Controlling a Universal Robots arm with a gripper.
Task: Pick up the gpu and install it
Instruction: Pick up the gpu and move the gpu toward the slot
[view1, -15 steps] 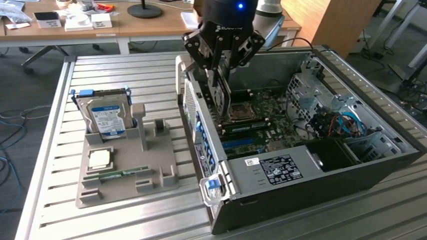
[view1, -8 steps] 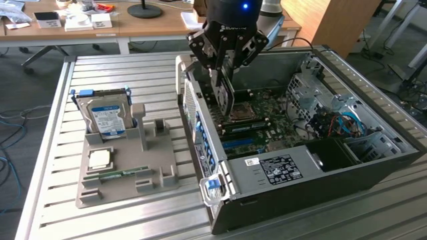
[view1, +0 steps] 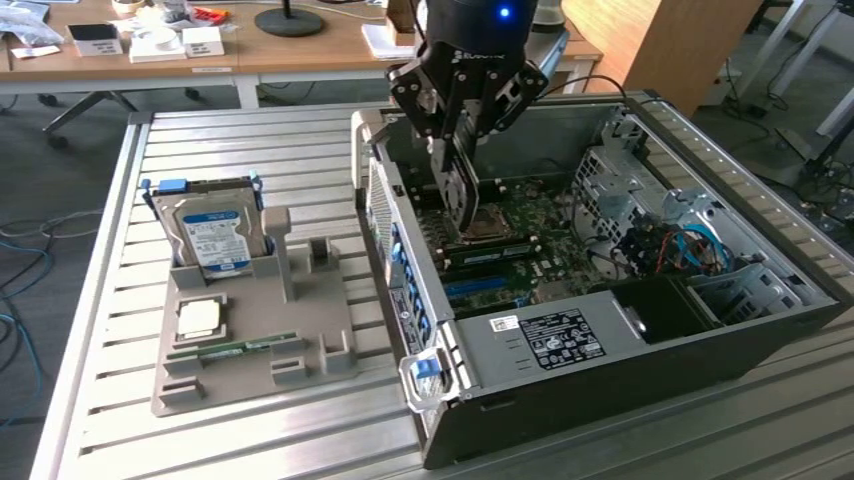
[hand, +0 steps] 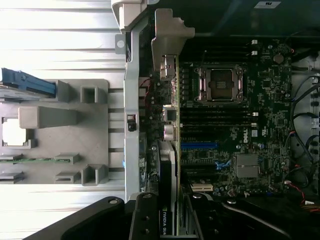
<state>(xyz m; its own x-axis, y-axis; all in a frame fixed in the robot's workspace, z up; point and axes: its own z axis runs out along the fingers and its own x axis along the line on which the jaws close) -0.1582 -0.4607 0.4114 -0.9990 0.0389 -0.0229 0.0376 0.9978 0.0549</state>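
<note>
- The gripper's (view1: 458, 140) 2 fingers pinch the gpu (view1: 462, 200), in the upper centre of the exterior view.
- The gpu stands upright inside the open computer case (view1: 641, 390), over the motherboard (view1: 534, 245).

Your arm (view1: 478, 20) hangs down from the top centre of the exterior view, wrist vertical, gripper (view1: 454, 150) pointing straight down, its two fingers (hand: 145, 220) partly closed and clamped on the gpu (view1: 461, 205).
</note>
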